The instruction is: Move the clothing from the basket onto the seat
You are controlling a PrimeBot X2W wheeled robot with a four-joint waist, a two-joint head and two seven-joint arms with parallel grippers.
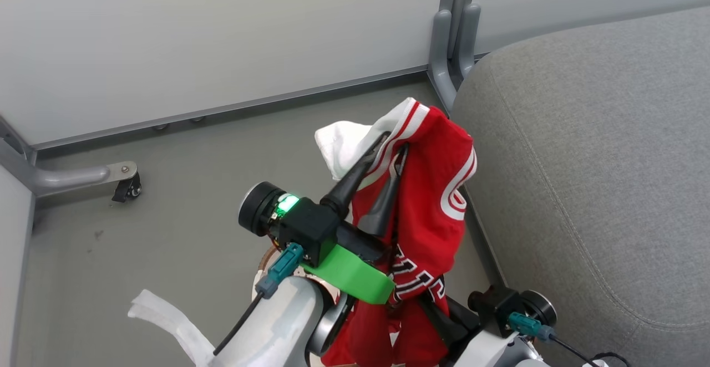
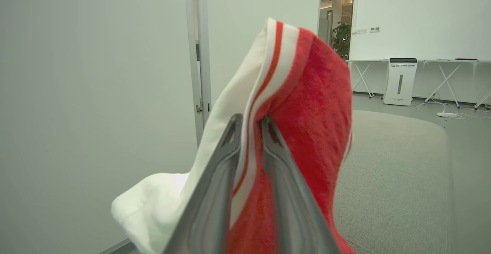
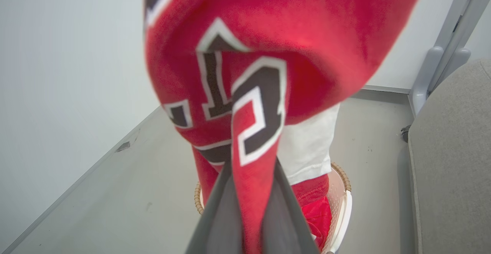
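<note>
The red jersey with white trim hangs in the air between both grippers, just left of the light-grey seat. My left gripper is opening on its striped white-and-red trim, holding that edge highest. Lower down, my right gripper is shut on a fold with black-white lettering, its fingertips buried in the cloth. Below the jersey stands the basket, its brown rim peeking out behind my left arm. Red shorts lie inside it. The seat spreads to the right.
Pale partition walls close off the back and left. A grey post foot stands at the seat's corner, and another foot with a caster sits at the left. A white strip lies low by my left arm.
</note>
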